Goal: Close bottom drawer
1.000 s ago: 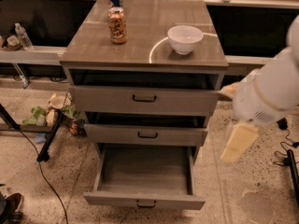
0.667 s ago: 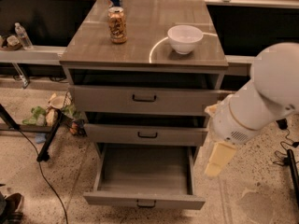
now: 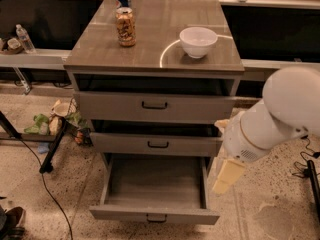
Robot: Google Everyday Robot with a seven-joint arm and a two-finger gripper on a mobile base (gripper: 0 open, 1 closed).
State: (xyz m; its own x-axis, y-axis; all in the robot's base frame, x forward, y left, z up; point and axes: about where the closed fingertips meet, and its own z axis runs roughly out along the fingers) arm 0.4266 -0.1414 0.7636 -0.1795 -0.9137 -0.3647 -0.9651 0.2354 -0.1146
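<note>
Grey wood-grain, the bottom drawer [image 3: 125,214] stands pulled well out at the foot of the cabinet [image 3: 100,104]. Its inside is bare and its handle [image 3: 156,217] faces the near side. The tool [image 3: 227,176] hangs just right of the drawer's right wall, apparently not touching it; it is open. This looks like the approach step. Next, the tool would need to come round to the near side of the front panel and push squarely toward the far side.
</note>
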